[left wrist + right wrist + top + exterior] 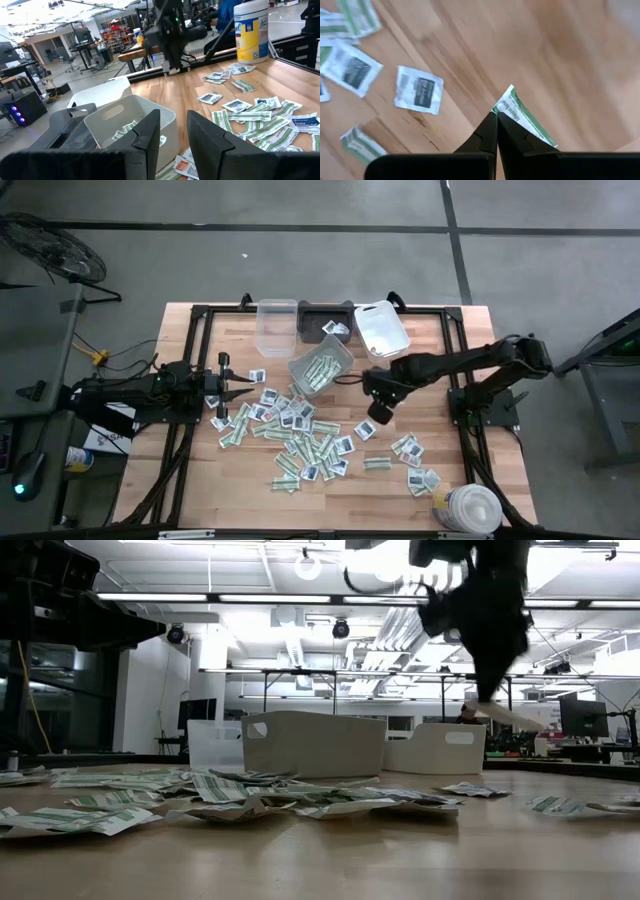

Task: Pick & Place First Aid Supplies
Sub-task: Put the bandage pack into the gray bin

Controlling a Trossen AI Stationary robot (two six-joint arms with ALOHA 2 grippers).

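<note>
Many first aid supplies, narrow green-and-white strips and squarish white packets, lie flat and scattered across the middle of the wooden table. My right gripper hangs above the table right of the heap, pointing down, shut on one green-and-white strip packet. The low view shows that packet well above the tabletop. My left gripper waits level at the table's left side, open and with nothing in it. A grey bin behind the heap holds several packets. My right gripper pinches the green-and-white strip packet by one end between its two fingertips. The fingers come from above, pointing down. The packet juts out slanting to one side below the fingers, lifted clear of the table.
At the far edge stand a clear bin, a dark bin and a white bin. A big round white tub stands at the near right corner. Bare wood lies between the heap and the right arm.
</note>
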